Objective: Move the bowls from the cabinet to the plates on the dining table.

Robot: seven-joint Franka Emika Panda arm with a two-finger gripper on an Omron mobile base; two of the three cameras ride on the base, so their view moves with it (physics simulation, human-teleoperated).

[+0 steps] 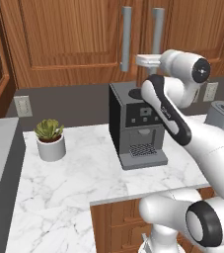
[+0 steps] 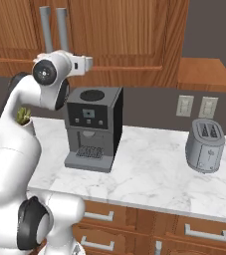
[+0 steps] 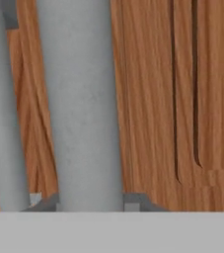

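Arm raised, gripper point(image 3: 90, 205) pressed up to right cabinet point(image 1: 74, 39) handle point(image 3: 79, 104); fingertips either side, grip state unclear.

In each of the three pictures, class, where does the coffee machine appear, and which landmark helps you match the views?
Left base view: the coffee machine stands right of centre on the marble counter, partly behind the arm.
Right base view: it stands left of centre, beside the arm.
Hand view: it is not in the picture.
Shared landmark: the cabinet's two grey bar handles, above the machine in both base views and close up in the hand view.
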